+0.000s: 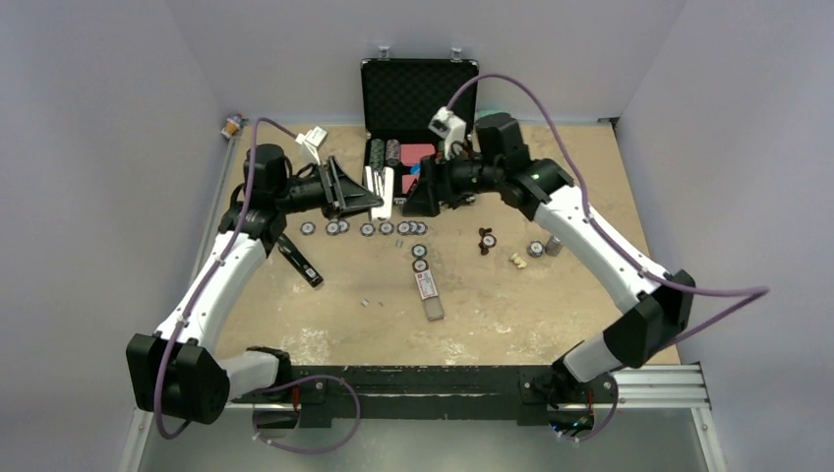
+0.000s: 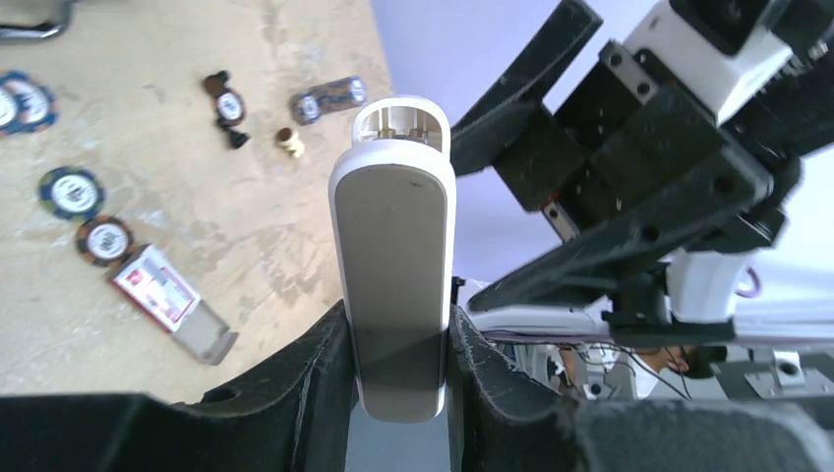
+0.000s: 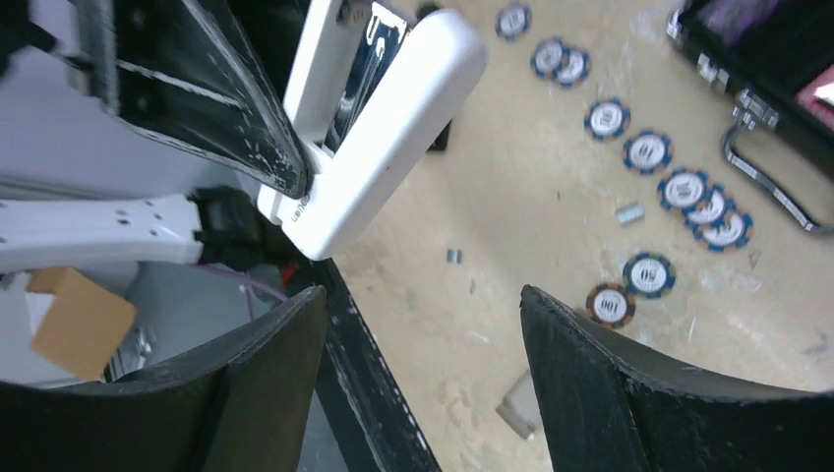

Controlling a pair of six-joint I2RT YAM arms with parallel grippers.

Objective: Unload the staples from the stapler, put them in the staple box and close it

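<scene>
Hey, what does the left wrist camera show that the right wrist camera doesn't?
Only the left wrist view: a small dark brown piece and a small cream piece on the tan table.

Only the right wrist view: the white oblong block is hinged open, baring a silvery metal inner track. Small silvery-grey staple bits lie on the table, and the right gripper is open.

Both: the white block clamped in the left gripper, and round blue-rimmed poker chips.
</scene>
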